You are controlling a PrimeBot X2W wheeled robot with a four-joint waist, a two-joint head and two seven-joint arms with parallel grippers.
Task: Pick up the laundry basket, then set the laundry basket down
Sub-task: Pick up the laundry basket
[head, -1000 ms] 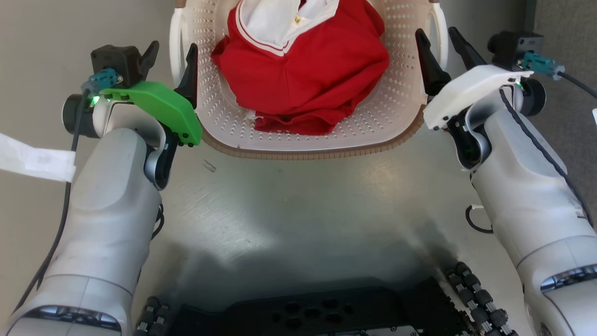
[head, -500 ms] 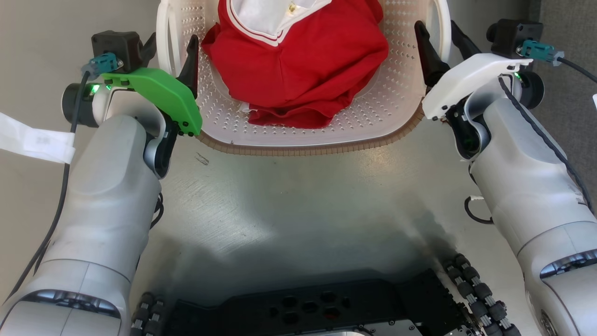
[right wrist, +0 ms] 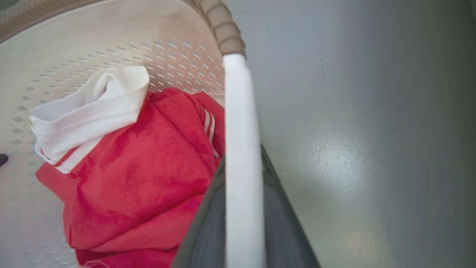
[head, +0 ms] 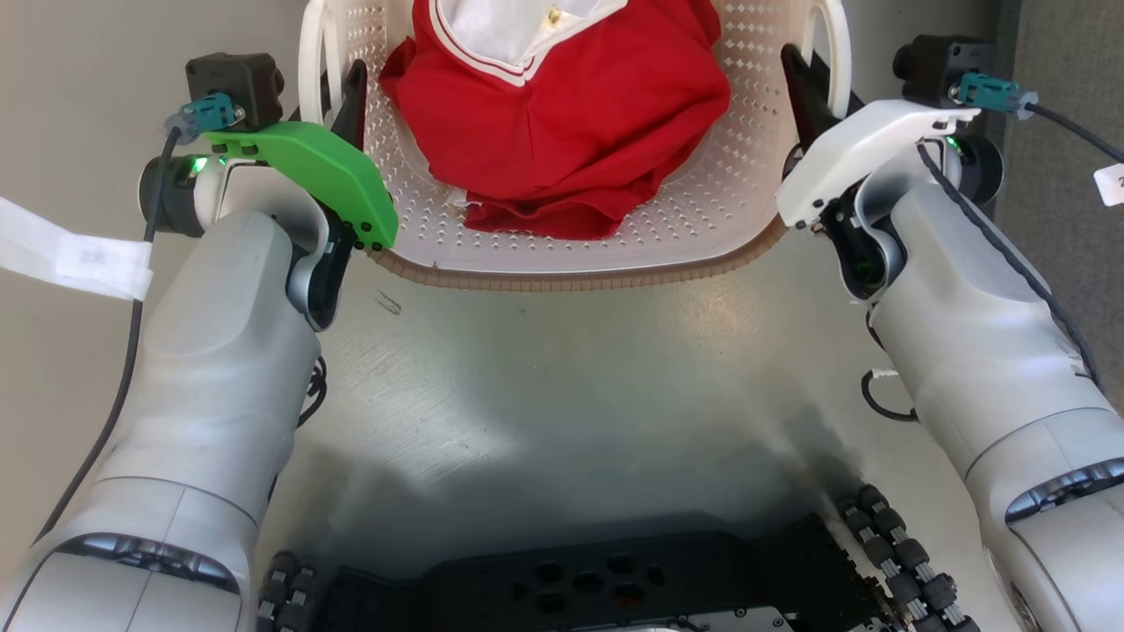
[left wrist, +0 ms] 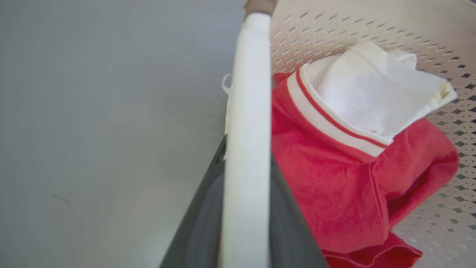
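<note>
Your left claw (head: 329, 88) is clamped on the left handle (left wrist: 247, 111) of the laundry basket (head: 702, 219), one finger inside the wall and one outside. Your right claw (head: 808, 66) pinches the right handle (right wrist: 240, 149) the same way. The basket lies straight ahead between the claws, its long axis running from one to the other, with a red garment (head: 571, 132) heaped inside. Both arms are equally near, so move them together or it will likely tip.
</note>
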